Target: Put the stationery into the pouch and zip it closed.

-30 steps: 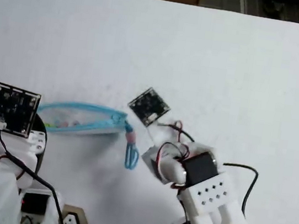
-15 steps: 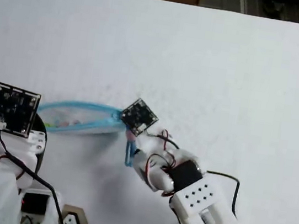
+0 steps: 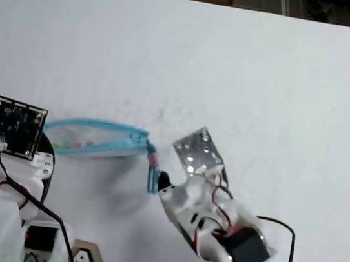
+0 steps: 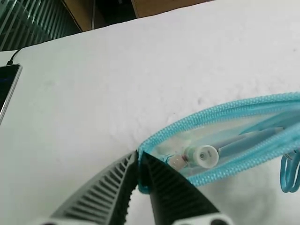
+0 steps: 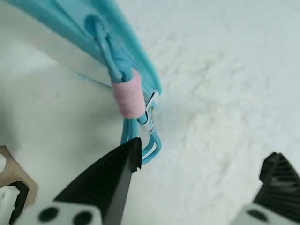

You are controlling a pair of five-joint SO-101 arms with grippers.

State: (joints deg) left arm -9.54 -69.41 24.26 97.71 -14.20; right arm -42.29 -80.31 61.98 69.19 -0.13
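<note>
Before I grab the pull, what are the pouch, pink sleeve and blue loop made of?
Clear pouch: soft glossy plastic, seemingly; pens show through. Turquoise zip edge: woven fabric, by its ribbed weave. Pink sleeve: matte, perhaps rubber. Blue loop: thin cord or plastic, unclear.

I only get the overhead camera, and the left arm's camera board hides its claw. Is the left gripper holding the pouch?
Observer: Yes. The left wrist view shows the left gripper shut on the end corner of the pouch.
Operator: Is the zip closed?
Observer: No. The pouch gapes open, with pens lying inside.
Operator: Has the right gripper got the pull?
Observer: No. The right gripper is open, one fingertip close by the blue loop under the pink tab.
</note>
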